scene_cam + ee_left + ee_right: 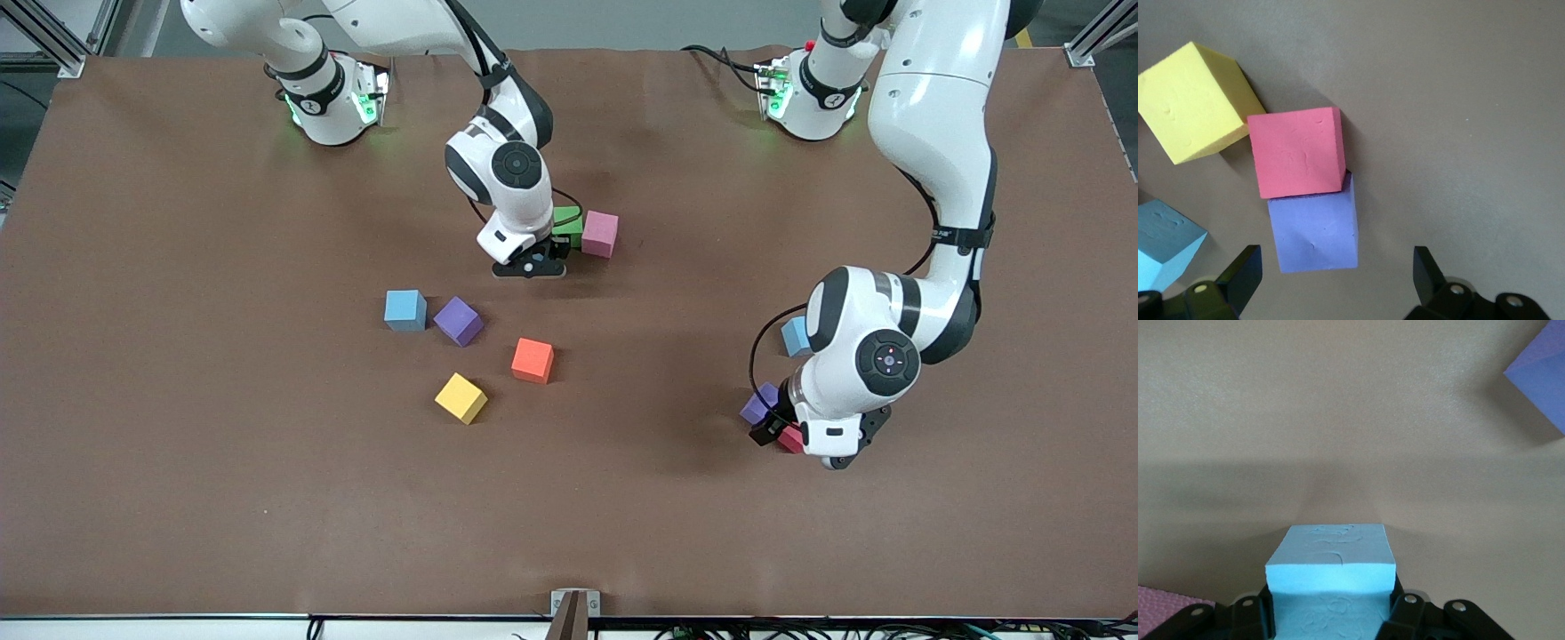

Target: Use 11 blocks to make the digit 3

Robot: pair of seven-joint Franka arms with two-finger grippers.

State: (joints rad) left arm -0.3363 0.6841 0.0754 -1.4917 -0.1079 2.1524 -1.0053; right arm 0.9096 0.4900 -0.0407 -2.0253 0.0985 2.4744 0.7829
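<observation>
Well, our right gripper (532, 265) is clamped on a light blue block (1330, 557) beside the green block (567, 227); soft foam, grip flat faces. The left gripper (1338, 283), fingers wide, hovers at six o'clock of the purple block (1315, 230).

Green block (567, 226) touches pink block (600, 234); other blocks (459, 321) lie scattered.

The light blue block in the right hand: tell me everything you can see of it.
The light blue block is a small matte foam cube with sharp edges and faint creases pressed into its faces. It sits squarely between the fingers of the right hand, which is shut on its two sides. The front view hides it under the right arm's wrist, which is low beside the green block and the pink block. Whether it touches the table cannot be seen.
</observation>
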